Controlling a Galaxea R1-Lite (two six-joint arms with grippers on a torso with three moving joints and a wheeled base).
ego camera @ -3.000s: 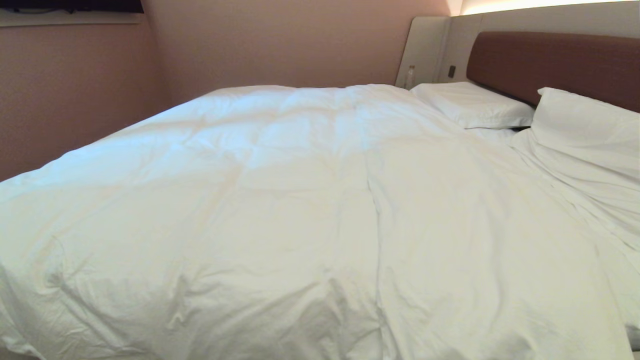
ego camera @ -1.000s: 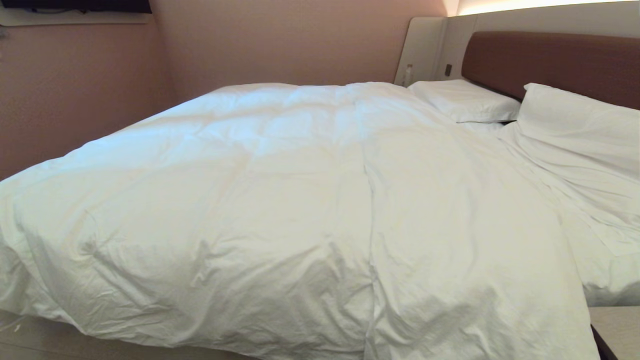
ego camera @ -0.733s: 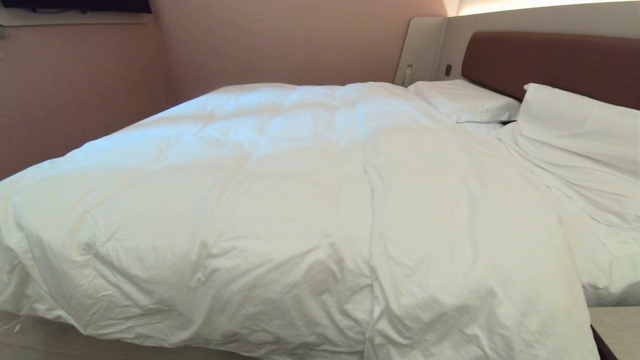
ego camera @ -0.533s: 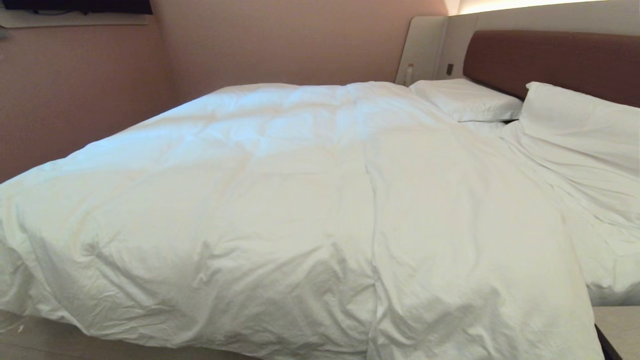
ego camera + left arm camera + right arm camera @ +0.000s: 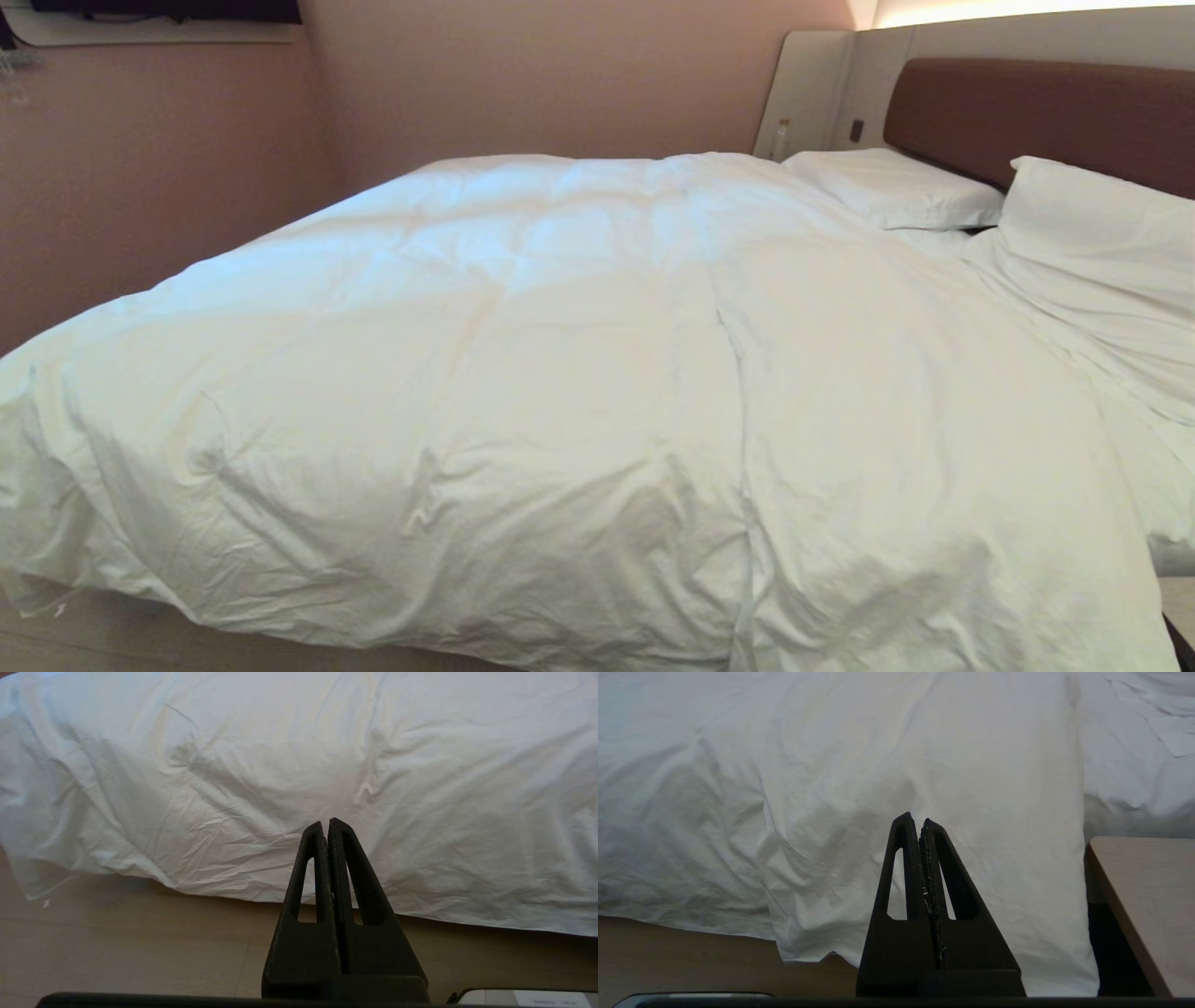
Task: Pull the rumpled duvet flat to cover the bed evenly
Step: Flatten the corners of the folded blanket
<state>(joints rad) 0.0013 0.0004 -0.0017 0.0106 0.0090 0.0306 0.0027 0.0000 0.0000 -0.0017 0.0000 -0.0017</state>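
The white puffy duvet [image 5: 560,373] lies spread over most of the bed [image 5: 1036,112], wrinkled, with a long crease down its middle. Its near edge hangs over the bed's side [image 5: 233,812] [image 5: 878,765]. At the right a strip of sheet [image 5: 1148,439] shows between the duvet and the pillows. Neither arm appears in the head view. My left gripper [image 5: 325,823] is shut and empty, held clear of the hanging duvet edge. My right gripper [image 5: 918,821] is shut and empty too, in front of the duvet's near right part.
Two white pillows [image 5: 896,187] [image 5: 1102,233] lie by the brown headboard. A light wooden bedside table [image 5: 1148,896] stands at the right, close to the duvet's corner. Pale wood floor [image 5: 117,952] runs along the bed's near side. A pink wall [image 5: 140,168] borders the far left.
The whole scene has shifted a little to the right in the head view, so the camera has turned; over three seconds the view has drawn back from the bed. The duvet lies unchanged.
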